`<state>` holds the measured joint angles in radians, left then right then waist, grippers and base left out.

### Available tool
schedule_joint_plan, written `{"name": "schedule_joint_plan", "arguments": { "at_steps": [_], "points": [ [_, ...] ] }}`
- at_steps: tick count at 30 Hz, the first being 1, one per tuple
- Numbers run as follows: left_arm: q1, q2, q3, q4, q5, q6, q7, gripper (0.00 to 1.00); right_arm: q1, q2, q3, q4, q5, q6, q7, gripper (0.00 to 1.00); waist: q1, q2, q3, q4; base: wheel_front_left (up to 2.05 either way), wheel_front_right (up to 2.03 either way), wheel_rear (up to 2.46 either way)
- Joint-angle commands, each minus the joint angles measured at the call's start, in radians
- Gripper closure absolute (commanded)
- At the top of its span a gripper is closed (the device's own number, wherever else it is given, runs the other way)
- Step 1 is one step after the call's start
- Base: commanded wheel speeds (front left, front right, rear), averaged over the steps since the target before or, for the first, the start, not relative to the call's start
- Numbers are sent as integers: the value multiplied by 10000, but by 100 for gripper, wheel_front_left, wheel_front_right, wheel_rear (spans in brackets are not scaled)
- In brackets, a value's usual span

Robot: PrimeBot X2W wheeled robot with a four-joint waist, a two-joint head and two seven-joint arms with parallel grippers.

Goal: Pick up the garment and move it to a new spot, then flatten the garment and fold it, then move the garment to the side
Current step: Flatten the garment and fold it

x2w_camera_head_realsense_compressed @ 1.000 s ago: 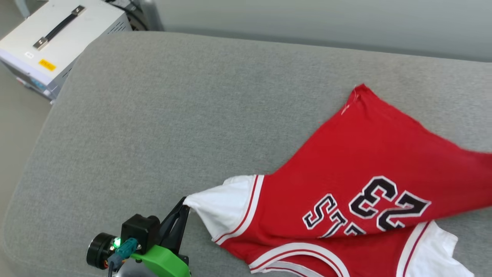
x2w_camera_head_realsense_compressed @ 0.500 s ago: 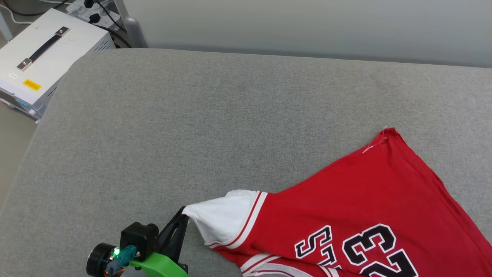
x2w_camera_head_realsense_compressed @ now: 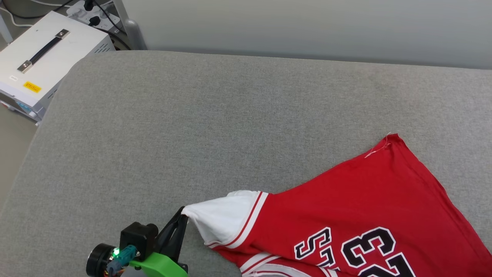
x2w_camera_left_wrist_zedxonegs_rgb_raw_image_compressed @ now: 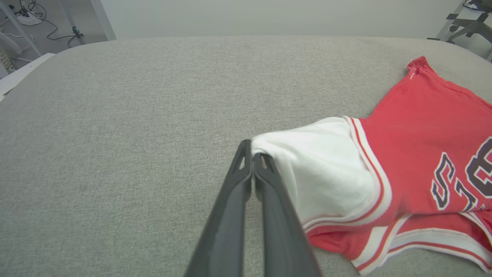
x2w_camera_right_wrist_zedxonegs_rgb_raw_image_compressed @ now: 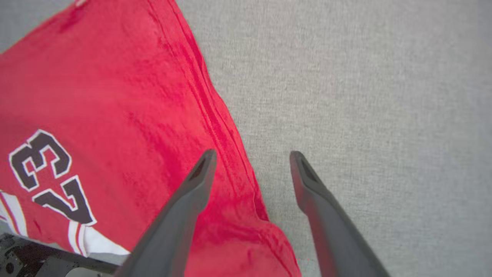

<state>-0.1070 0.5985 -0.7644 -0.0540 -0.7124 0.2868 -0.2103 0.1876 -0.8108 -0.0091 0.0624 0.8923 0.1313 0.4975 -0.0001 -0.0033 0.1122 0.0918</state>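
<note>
Left gripper (x2w_camera_left_wrist_zedxonegs_rgb_raw_image_compressed: 251, 154): jaws pinched shut on the tip of the white short sleeve (x2w_camera_left_wrist_zedxonegs_rgb_raw_image_compressed: 323, 161) of the red jersey T-shirt with black "23" lettering (x2w_camera_head_realsense_compressed: 346, 207). Right gripper (x2w_camera_right_wrist_zedxonegs_rgb_raw_image_compressed: 253, 156): jaws apart, empty, over the shirt's red side edge.

Shirt lies skewed on the near right of the grey woven-fabric cushion (x2w_camera_head_realsense_compressed: 192, 115), bunched near the collar.

Likely light, limp knit that drags and twists from one hold. Better grip is sleeve ends or shoulders, both sides.

Head view cuts off the collar and the far sleeve. Can't tell how many layers are pinched.
</note>
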Motion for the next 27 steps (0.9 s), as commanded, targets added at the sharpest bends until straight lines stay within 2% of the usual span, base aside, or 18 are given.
{"name": "schedule_joint_plan", "arguments": {
  "at_steps": [1,7,13,17,21,27],
  "points": [
    [-1,48,40,-62,23,94,19,100,-372,-37,-251,-373,-208,-6,-45,0,1,33,52,34,0,0,0],
    [-388,-65,-36,-181,190,49,80,100,-1875,123,-914,-1735,-1166,-6,44,0,1,33,497,314,0,0,0],
    [-953,-249,-174,-145,487,-77,98,100,-3672,156,-78,-2103,-1643,-6,1063,0,1,33,1057,678,0,0,0],
    [-1295,-404,-232,-79,618,-188,61,100,-4971,208,951,-1633,-1774,-6,2129,0,1,33,1439,876,0,0,0],
    [-1698,-667,-283,73,714,-369,-32,100,-6487,421,2087,-468,-1978,-6,3270,0,1,33,1929,1151,0,0,0],
    [-2042,-960,-303,320,788,-551,-170,100,-7574,632,2909,1020,-2153,-6,3739,0,1,33,2447,1478,0,0,0]
  ]
}}
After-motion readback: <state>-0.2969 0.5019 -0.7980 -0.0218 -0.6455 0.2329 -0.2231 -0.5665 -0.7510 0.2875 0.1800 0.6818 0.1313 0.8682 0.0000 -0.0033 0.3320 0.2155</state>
